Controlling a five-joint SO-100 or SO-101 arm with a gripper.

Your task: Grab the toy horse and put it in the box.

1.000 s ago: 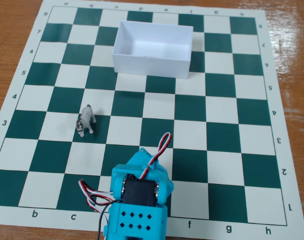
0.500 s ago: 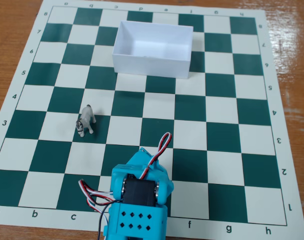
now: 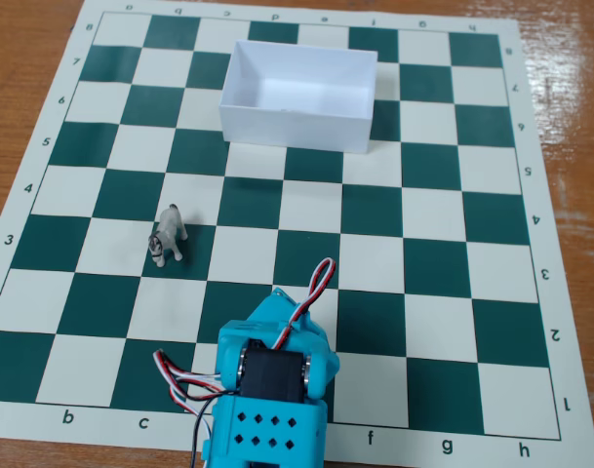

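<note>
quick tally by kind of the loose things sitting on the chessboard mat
small grey-and-white plastic animal figurine: 1
white rectangular open-topped box: 1
total: 2

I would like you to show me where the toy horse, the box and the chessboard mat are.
toy horse (image 3: 169, 234): fixed view, on its grey-and-white body.
box (image 3: 294, 130): fixed view, on the near outer wall.
chessboard mat (image 3: 438, 268): fixed view, on a bare green square right of the middle.
</note>
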